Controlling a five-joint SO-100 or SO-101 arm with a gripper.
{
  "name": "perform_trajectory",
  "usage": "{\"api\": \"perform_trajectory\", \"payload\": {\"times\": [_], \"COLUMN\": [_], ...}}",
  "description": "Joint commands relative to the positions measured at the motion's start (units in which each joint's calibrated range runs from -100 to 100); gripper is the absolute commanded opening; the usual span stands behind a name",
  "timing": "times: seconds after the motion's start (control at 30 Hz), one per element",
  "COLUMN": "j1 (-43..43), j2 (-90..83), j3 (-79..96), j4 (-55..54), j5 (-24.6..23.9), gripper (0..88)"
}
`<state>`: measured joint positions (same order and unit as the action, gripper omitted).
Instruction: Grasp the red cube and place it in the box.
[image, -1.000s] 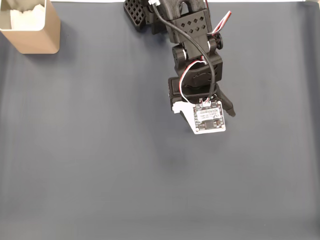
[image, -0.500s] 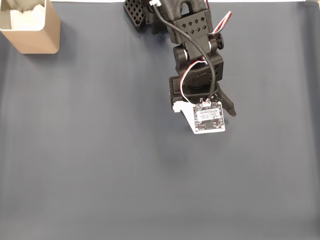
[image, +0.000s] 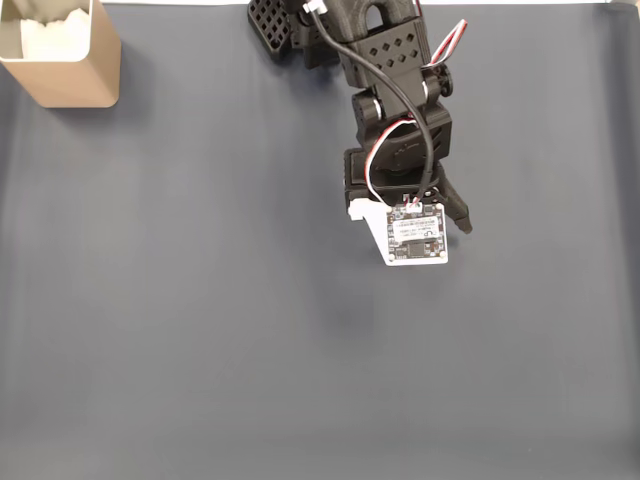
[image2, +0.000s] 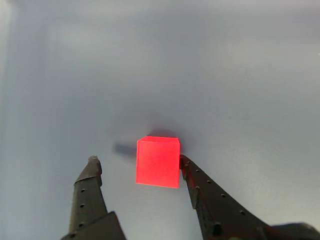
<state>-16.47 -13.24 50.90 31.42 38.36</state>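
In the wrist view your gripper (image2: 136, 162) was spread wide with the red cube (image2: 157, 162) sitting on the grey mat (image2: 240, 75) between the fingers, touching the right one, with a gap to the left one. In the fixed view the box (image: 62, 62) sat way off in the top-left corner, well apart from the arm (image: 395, 120).

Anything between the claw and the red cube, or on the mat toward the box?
Nothing visible. In the wrist view the red cube sits between the open claw fingers. In the fixed view the mat toward the box is bare.
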Motion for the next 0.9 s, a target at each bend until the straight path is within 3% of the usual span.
{"api": "perform_trajectory", "payload": {"times": [0.0,0.87], "j1": [-0.6,-0.4], "j2": [-0.2,-1.0], "j3": [-2.2,-3.6], "j4": [0.5,2.2], "j5": [-0.6,-1.3], "gripper": [33.2,18.6]}}
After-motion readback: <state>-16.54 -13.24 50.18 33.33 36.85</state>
